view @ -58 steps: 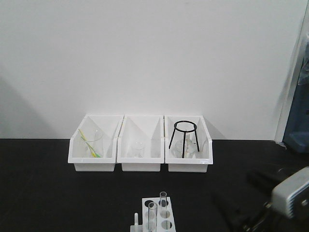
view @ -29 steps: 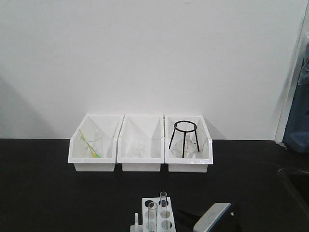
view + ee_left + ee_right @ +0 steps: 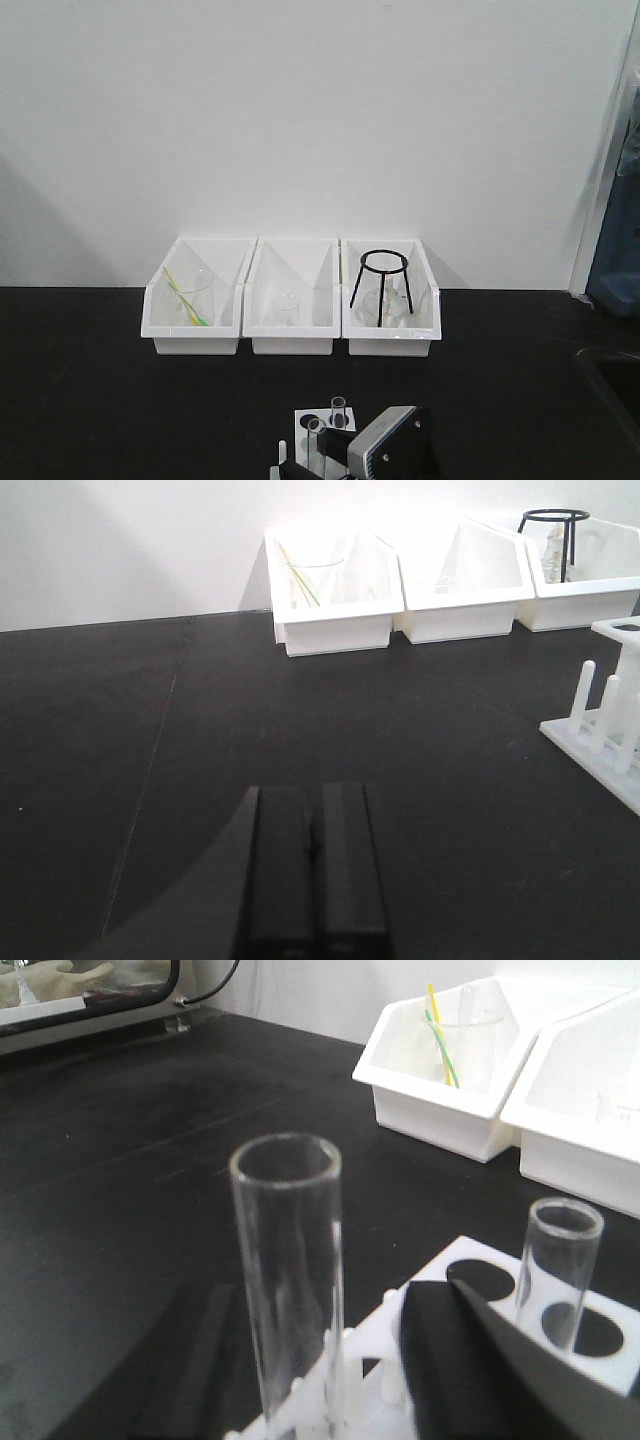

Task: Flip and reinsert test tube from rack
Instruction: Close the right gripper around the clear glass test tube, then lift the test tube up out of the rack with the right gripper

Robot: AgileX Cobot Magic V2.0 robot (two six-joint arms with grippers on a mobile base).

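Looking through the right wrist view, we find the right gripper (image 3: 320, 1310) straddling the near test tube (image 3: 288, 1280). One black finger (image 3: 450, 1360) stands just right of the glass with a gap showing. The other finger is only a dim band on the left against the black bench (image 3: 130, 1160). The jaws stand apart and clamp nothing. That tube stands upright in the rack (image 3: 622, 1358), open mouth up. The far test tube (image 3: 562, 1260) stands upright in another hole, to the right of the black finger.

We count two test tubes and one rack. In the front view the rack sits at the bottom edge, with a black finger and the edge of the right arm's grey housing covering only its lower right part.

We count three white bins in a row against the wall, well apart from the rack. The left bin (image 3: 190, 342) holds one beaker (image 3: 190, 295) with yellow and green straws. The middle bin (image 3: 292, 342) holds one small beaker (image 3: 287, 305). The right bin (image 3: 390, 342) holds one black tripod (image 3: 356, 286) over some clear glassware that we cannot count.

The left gripper (image 3: 315, 880) has its two fingers pressed together on nothing. It hangs over bare bench, well apart from the rack, whose pegs show at the right edge of its view.
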